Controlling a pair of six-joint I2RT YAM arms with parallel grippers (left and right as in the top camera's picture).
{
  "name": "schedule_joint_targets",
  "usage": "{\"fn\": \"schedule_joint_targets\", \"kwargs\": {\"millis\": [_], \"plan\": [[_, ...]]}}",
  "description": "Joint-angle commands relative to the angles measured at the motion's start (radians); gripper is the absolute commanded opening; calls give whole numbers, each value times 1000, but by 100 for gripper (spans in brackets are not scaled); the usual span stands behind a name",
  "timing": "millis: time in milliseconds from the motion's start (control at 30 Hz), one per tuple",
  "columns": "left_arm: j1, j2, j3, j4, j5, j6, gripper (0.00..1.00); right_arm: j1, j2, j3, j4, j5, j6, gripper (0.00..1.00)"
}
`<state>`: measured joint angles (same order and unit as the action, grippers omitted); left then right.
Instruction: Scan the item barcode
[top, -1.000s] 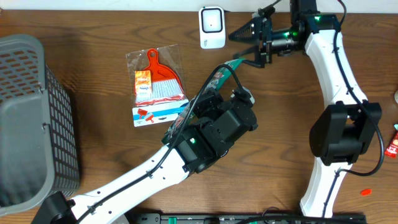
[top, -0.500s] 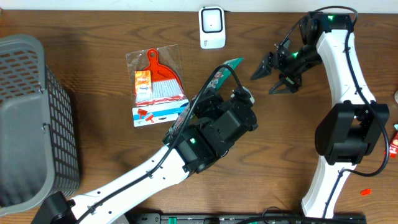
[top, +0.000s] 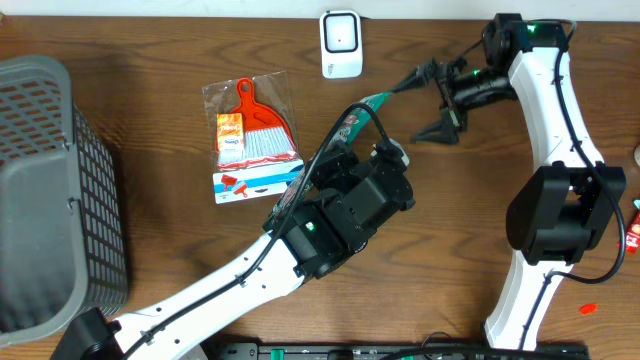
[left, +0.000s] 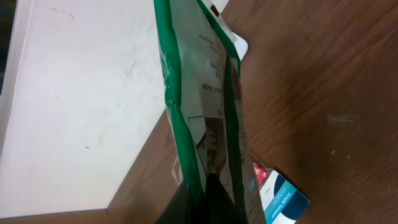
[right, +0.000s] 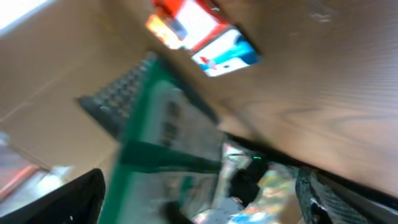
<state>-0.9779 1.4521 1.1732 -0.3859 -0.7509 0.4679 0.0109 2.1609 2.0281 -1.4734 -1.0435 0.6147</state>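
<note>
1. Left gripper (top: 343, 138): jaws pinching the lower end of a flat green-edged packet (top: 362, 110), held up over the middle of the brown wooden worktop (top: 160, 60), upper end tilted toward the far edge.
2. From the left wrist: packet (left: 205, 118) seen almost edge-on, with bright green borders, a pale printed panel carrying small dark lettering, and a glossy, slightly crinkled skin. Cannot make out a barcode on the side shown.
3. Right gripper (top: 425, 108): jaws spread wide and holding nothing, one fingertip just beside the packet's upper corner, the other well off it.
4. From the right wrist: heavily blurred, with the green-framed face of the packet (right: 168, 137) readable between the dark fingers (right: 68, 202).
5. Small white box-shaped scanner (top: 341, 43): upright at the far edge of the worktop, near the packet's raised tip but apart from it.
6. Clear bag holding a red dustpan and brush (top: 250, 140): flat on the worktop, left of the packet.
7. Grey plastic mesh basket (top: 50, 200): at the left edge of the worktop, well apart from the rest.
</note>
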Motion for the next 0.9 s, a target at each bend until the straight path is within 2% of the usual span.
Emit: {"fn": "schedule_joint_targets", "kwargs": {"millis": [0, 200, 267, 333, 400, 633, 867], "plan": [[-2, -4, 18, 2, -19, -21, 7, 21, -8, 14, 76, -115, 192, 98], [-2, -4, 18, 2, -19, -21, 7, 79, -8, 14, 307, -229, 357, 97], [-2, -4, 18, 2, -20, -21, 7, 113, -8, 14, 356, -266, 399, 94], [-2, -4, 18, 1, -20, -21, 7, 148, -8, 14, 363, -287, 407, 85], [-2, -4, 18, 0, -21, -21, 7, 182, -8, 14, 363, -286, 406, 79], [-2, -4, 18, -11, -21, -21, 7, 204, -8, 14, 362, -332, 363, 72], [-2, -4, 18, -11, -21, -21, 7, 152, -8, 14, 285, -342, 246, 46]]}}
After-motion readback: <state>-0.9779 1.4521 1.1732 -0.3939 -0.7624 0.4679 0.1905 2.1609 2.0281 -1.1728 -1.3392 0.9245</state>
